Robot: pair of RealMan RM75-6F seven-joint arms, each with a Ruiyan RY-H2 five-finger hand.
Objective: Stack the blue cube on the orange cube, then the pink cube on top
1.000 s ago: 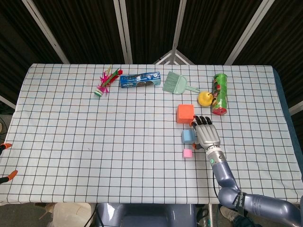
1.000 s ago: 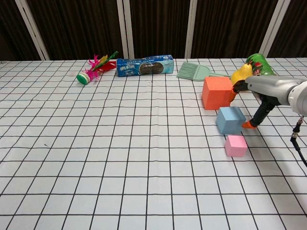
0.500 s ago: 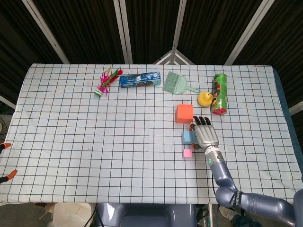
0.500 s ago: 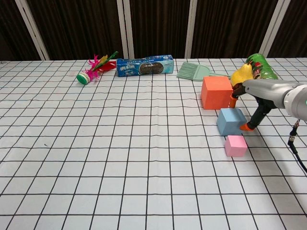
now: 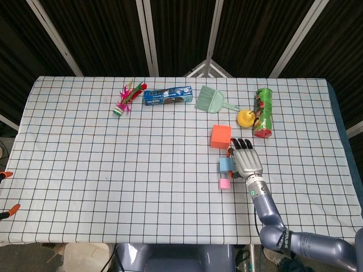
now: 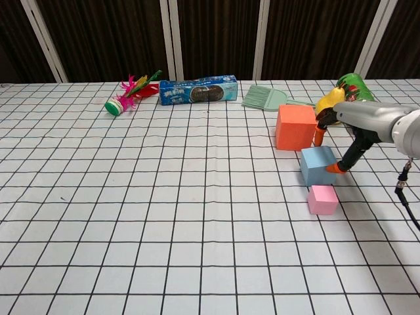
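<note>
The right hand [image 5: 246,161] is gripping the blue cube [image 6: 319,165], its orange-tipped fingers [image 6: 335,168] pressing against the cube's front and back, with the cube sitting between the orange cube [image 6: 295,126] just behind it and the pink cube [image 6: 323,199] just in front of it. Relative to the orange cube, a green dustpan brush [image 5: 210,100] is lying behind, a yellow pear-shaped toy [image 5: 245,117] and a green chip can [image 5: 262,112] are lying to its right, and a blue cookie pack [image 5: 167,95] and a feather shuttlecock [image 5: 126,98] are lying farther back to its left. Only two orange fingertips of the left hand [image 5: 8,194] are showing at the head view's edge, well apart from the orange cube, and I cannot tell whether that hand is spread or closed.
</note>
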